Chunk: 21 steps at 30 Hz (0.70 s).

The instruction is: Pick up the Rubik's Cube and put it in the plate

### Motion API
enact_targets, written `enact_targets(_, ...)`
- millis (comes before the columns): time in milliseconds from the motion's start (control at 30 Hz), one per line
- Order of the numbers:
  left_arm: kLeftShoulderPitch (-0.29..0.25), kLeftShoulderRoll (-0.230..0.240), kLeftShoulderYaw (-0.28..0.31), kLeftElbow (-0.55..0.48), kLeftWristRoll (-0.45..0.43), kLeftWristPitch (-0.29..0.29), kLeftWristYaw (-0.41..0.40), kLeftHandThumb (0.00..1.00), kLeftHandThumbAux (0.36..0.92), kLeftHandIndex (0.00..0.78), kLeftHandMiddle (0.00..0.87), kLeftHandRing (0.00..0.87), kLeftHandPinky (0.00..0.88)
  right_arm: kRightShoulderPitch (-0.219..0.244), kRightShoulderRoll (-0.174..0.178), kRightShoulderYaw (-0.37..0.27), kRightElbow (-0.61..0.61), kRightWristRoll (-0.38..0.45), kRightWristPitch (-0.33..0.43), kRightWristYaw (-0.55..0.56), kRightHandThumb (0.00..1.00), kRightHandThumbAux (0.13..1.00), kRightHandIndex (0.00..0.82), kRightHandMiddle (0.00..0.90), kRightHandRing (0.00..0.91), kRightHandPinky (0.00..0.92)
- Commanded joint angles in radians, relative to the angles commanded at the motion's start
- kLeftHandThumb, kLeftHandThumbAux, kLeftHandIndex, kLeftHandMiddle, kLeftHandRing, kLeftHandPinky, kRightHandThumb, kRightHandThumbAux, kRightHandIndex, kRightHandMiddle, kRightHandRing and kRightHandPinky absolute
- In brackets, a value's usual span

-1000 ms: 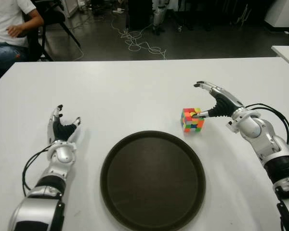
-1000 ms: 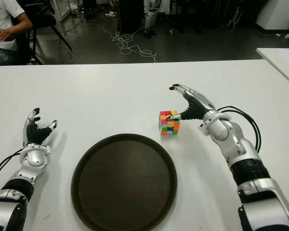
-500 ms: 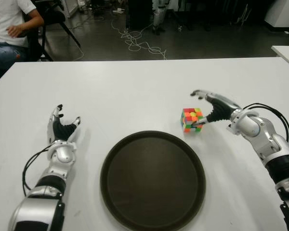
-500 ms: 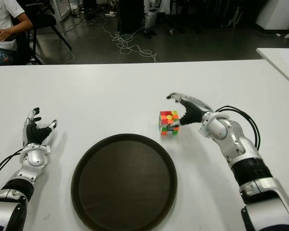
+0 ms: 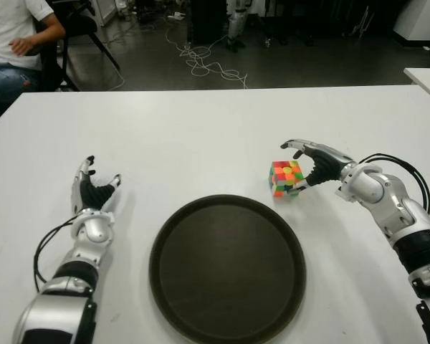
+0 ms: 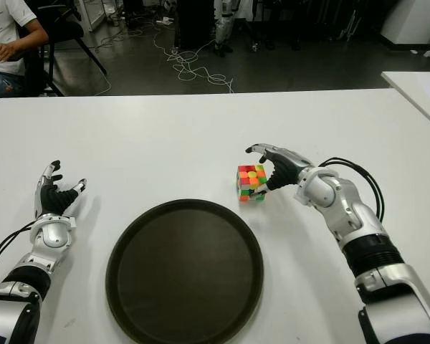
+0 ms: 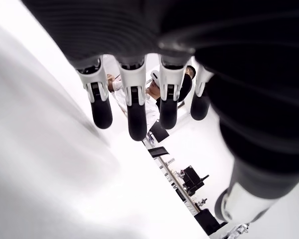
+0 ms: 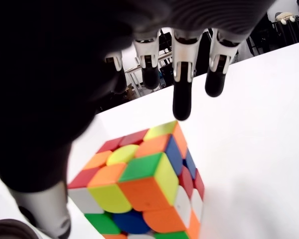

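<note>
Where the left eye view looks down on the white bench (image 5: 201, 136), the cube (image 5: 287, 178) sits on it just beyond the far right rim of the dark round plate (image 5: 228, 266), not in it. The right hand (image 5: 317, 162) arches over the cube from the right, fingers reaching above its top and the thumb low against its near right side; whether it grips yet cannot be told here. The left hand (image 5: 93, 192) shows well to the left of the plate, fingers spread and holding nothing.

From the right eye view the same layout holds: cube (image 6: 251, 183) beside the plate's (image 6: 185, 272) far right edge, right hand (image 6: 281, 168) cupped round it. A seated person (image 6: 3, 36) shows beyond the bench's far left corner.

Seen by the left wrist view, the fingers (image 7: 134, 99) hang straight and apart over bare bench.

Through the right wrist view, the cube (image 8: 139, 189) stands on the bench under the palm, the fingers (image 8: 182, 94) extended just past its far top edge without closing on it, the thumb (image 8: 47, 211) beside its near corner.
</note>
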Motion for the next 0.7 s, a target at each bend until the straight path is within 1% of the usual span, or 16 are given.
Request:
enact_targets(167, 0.0, -0.001, 0.0, -0.001, 0.0, 0.001, 0.001, 0.147, 0.734, 0.096, 0.144, 0.135, 0.117, -0.003, 0.002, 0.005, 0.004, -0.007, -0.001, -0.001, 0.0, 0.73, 0.03, 0.077, 0.107, 0.087)
enact_targets(300, -0.001, -0.001, -0.002, -0.003, 0.002, 0.003, 0.004, 0.157, 0.747, 0.098, 0.149, 0.152, 0.171, -0.009, 0.003, 0.016, 0.013, -0.019, -0.007, -0.003, 0.0, 0.729, 0.038, 0.09, 0.112, 0.096)
enact_targets(400, -0.002, 0.0, -0.004, -0.003, 0.004, 0.005, 0.003, 0.159, 0.744, 0.099, 0.152, 0.163, 0.199, -0.013, 0.004, 0.021, 0.022, -0.018, -0.018, -0.007, 0.0, 0.743, 0.042, 0.096, 0.124, 0.11)
enact_targets(700, -0.001, 0.0, -0.005, -0.002, 0.003, 0.012, -0.004, 0.137, 0.725, 0.094, 0.148, 0.159, 0.189, -0.023, 0.011, 0.031, 0.042, -0.011, -0.051, -0.019, 0.0, 0.774, 0.048, 0.095, 0.139, 0.123)
